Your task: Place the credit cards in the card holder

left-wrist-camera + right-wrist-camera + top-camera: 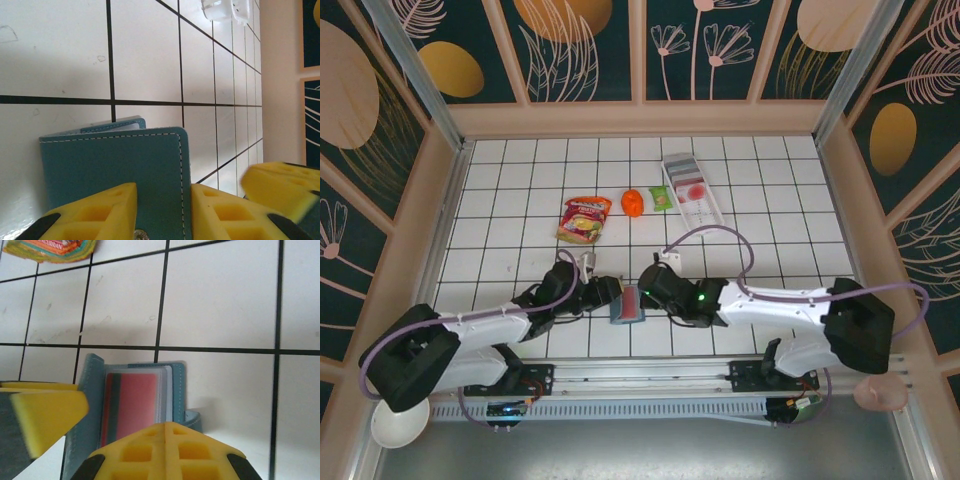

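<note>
Dark-teal stitched folding card holder [627, 306] is held open above the white tiled table [520, 200] between both claws; red-pink credit card [134, 407] in its clear pocket, long axis pointing straight away from the right gripper [165, 427], jaws pressed together at the card's near end. Left gripper [164, 195] straddles the holder's edge, part-spread, can't tell if pinching. Open tiles around it.

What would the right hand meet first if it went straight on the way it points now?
Probably the flat red card in the open teal folding wallet, just ahead of the shut right hand.
</note>
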Controlling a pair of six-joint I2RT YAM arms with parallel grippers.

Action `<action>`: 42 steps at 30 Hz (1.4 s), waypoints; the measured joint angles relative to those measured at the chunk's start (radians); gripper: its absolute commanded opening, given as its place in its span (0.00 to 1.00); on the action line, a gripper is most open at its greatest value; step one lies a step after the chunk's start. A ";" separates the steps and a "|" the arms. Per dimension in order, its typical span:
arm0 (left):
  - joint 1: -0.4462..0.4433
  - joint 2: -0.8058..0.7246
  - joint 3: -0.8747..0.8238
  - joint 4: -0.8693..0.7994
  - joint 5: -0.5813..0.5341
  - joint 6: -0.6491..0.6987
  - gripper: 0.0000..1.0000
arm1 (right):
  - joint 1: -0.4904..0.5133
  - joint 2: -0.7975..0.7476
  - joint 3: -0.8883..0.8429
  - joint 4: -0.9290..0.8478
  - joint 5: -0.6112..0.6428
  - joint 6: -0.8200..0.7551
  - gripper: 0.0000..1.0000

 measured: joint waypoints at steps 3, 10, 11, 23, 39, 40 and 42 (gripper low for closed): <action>-0.017 0.039 0.016 0.014 -0.003 -0.003 0.32 | -0.013 -0.077 -0.034 -0.018 0.000 -0.011 0.28; -0.053 0.167 0.052 0.065 -0.002 -0.011 0.24 | -0.039 -0.128 -0.086 -0.052 -0.039 -0.064 0.34; -0.054 0.173 0.054 0.067 -0.005 -0.013 0.21 | -0.039 -0.122 -0.085 -0.050 -0.049 -0.075 0.34; -0.059 0.183 0.041 0.103 -0.057 -0.058 0.07 | -0.050 0.066 -0.056 0.014 -0.129 -0.138 0.31; -0.061 0.113 0.068 0.016 -0.099 -0.028 0.50 | -0.056 0.037 -0.063 0.104 -0.167 -0.143 0.40; -0.061 0.088 0.072 -0.011 -0.114 -0.025 0.49 | -0.056 0.036 -0.063 0.103 -0.165 -0.143 0.39; -0.061 0.029 0.085 -0.065 -0.149 -0.018 0.47 | -0.056 0.032 -0.063 0.102 -0.165 -0.143 0.39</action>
